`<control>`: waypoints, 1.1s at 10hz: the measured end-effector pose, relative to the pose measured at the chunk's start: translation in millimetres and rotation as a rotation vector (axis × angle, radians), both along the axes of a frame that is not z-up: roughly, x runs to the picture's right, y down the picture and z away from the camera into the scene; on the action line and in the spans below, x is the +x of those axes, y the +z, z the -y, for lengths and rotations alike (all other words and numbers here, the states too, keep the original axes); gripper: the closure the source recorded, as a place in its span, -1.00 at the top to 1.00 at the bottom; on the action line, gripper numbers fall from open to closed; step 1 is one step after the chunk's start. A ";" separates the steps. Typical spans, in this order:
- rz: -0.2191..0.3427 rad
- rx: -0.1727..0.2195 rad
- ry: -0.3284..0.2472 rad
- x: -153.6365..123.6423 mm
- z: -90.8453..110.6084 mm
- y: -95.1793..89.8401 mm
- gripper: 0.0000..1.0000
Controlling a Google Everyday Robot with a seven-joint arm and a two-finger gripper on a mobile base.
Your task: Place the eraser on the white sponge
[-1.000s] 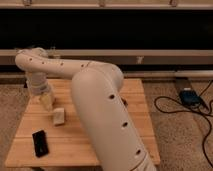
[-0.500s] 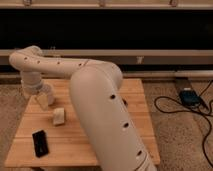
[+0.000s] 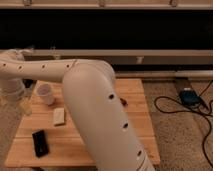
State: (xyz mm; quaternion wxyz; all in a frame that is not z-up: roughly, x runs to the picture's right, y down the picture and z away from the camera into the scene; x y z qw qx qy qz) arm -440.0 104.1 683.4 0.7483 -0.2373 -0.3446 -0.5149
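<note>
Against the earlier frame, we note that the arm [image 3: 95, 100] has swung to the left. The end effector [image 3: 23, 106] now hangs farther left of the white sponge [image 3: 59, 116], at the left edge of the counter [image 3: 134, 90]. The white sponge and the eraser [image 3: 40, 143] have not moved.

The eraser lies flat on the counter, to the front-left of the white sponge and apart from it. It sits forward of the end effector and slightly to its right, with no contact between the two. The end effector is released and holds nothing.

Count of items:
- one eraser
- one white sponge
- one white cup-shaped object [image 3: 45, 93], behind and to the left of the white sponge
- one reddish-brown tool [image 3: 123, 102], to the right of the white sponge beyond the arm
- one end effector
</note>
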 end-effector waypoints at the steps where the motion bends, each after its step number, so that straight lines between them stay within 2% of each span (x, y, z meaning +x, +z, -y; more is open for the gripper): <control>1: 0.047 0.019 -0.044 -6.0 -13.7 -5.1 0.60; 2: 0.082 0.041 -0.084 -7.0 -25.5 -6.1 0.60; 4: 0.143 0.087 -0.192 -5.3 -65.2 -3.5 0.60; 5: 0.157 0.097 -0.225 -2.4 -80.8 -2.6 0.60; 7: 0.147 0.115 -0.279 12.5 -113.6 3.0 0.60; 11: 0.097 0.119 -0.359 17.7 -150.0 7.0 0.60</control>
